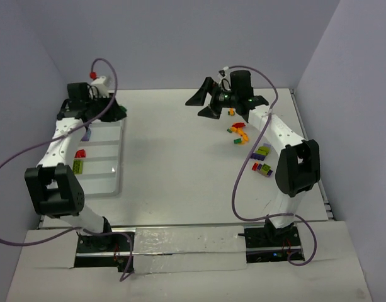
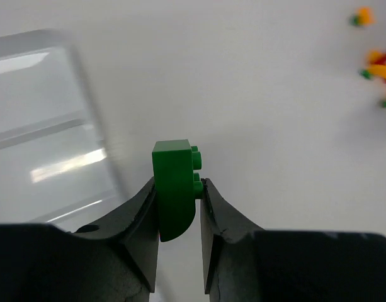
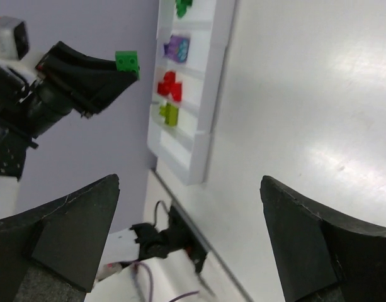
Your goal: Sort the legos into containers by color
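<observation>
Green and dark, a brick sat pinched upright in the left jaws, its studs facing right. It was held over bare desk, just beside the translucent white tray. Inside that tray, separate compartments held a green piece, a purple one, red ones and a lime one. Over the desk's far side the right jaws stood spread wide and empty. Loose legos in orange, red, lime and purple lay scattered near the right arm, well apart from the tray.
</observation>
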### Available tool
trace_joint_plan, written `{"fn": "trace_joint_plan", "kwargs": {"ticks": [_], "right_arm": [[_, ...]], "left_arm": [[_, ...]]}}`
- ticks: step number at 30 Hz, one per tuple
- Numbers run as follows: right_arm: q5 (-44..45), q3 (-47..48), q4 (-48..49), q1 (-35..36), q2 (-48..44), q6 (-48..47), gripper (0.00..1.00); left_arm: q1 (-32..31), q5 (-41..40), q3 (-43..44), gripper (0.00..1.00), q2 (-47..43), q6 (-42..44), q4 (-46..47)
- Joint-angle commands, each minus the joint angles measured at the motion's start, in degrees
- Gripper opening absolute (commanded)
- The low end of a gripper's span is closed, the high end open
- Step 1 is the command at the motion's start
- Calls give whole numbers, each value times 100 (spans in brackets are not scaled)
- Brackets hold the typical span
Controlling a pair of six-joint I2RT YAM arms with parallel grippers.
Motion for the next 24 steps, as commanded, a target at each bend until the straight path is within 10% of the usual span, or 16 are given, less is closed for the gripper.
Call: {"fn": "trace_joint_plan", "kwargs": {"ticks": [1, 24], "right_arm": [[523, 863, -751, -76, 47, -1308, 100], [1809, 500, -1026, -101, -191, -2905, 100]], "left_arm": [[986, -524, 1019, 0, 841, 894, -866], [1791, -2915, 4580, 6, 4426, 1266, -262]]}}
